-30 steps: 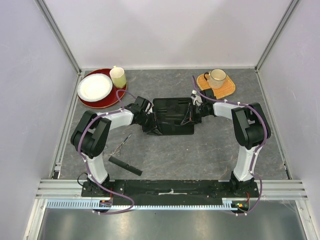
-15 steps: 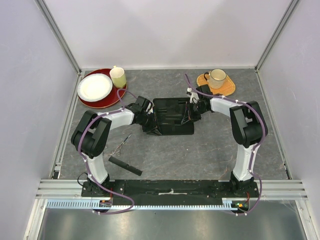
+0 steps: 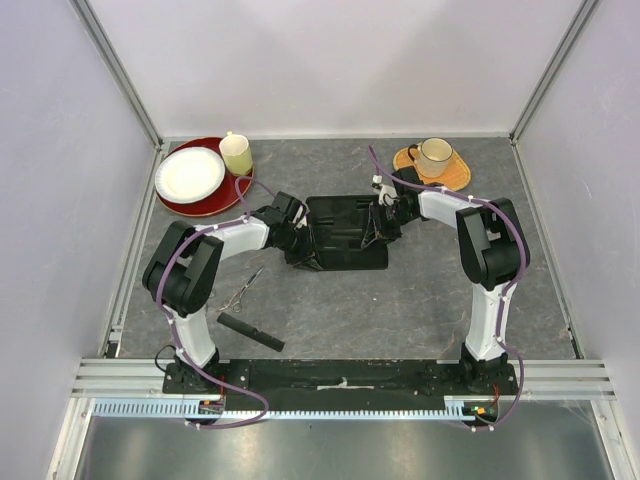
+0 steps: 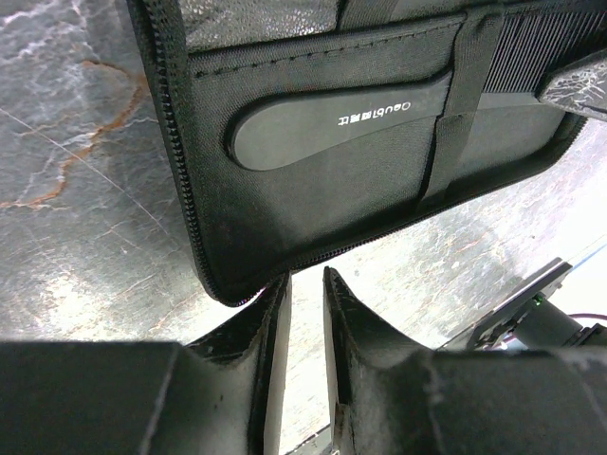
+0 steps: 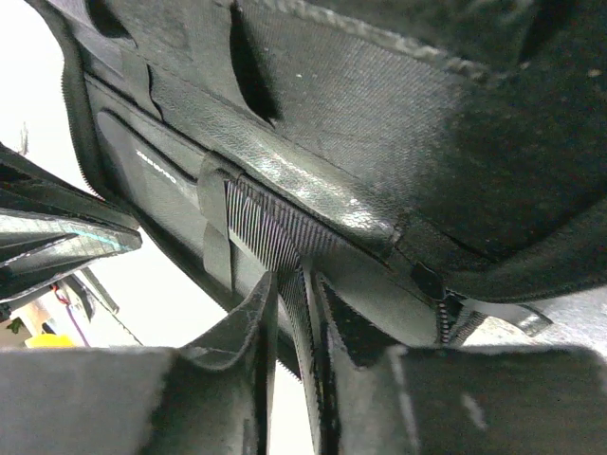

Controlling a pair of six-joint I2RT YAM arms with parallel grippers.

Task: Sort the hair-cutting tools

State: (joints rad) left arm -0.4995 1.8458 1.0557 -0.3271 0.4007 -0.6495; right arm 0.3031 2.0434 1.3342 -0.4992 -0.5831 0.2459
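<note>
While a handled comb point(image 4: 341, 123) sits strapped in the open case point(image 3: 345, 232) at the middle of the desk point(image 3: 420, 300), scissors point(image 3: 243, 289) and a second comb point(image 3: 250, 331) lie near the left front corner. Left pincer point(image 4: 302, 294) barely open, empty; right pincer point(image 5: 289, 313) straddles the handled comb's teeth, grip unclear.

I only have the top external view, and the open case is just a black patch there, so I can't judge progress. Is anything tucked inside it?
Observer: Yes. The left wrist view shows a handled comb lying under an elastic strap inside the case.
Operator: Is the right arm holding it?
Observer: It seems so: in the right wrist view the comb's teeth run between the right gripper's jaws, which stand almost closed.
Operator: And the left?
Observer: The left gripper sits at the case's zip edge, jaws slightly apart, only table showing between them.
</note>
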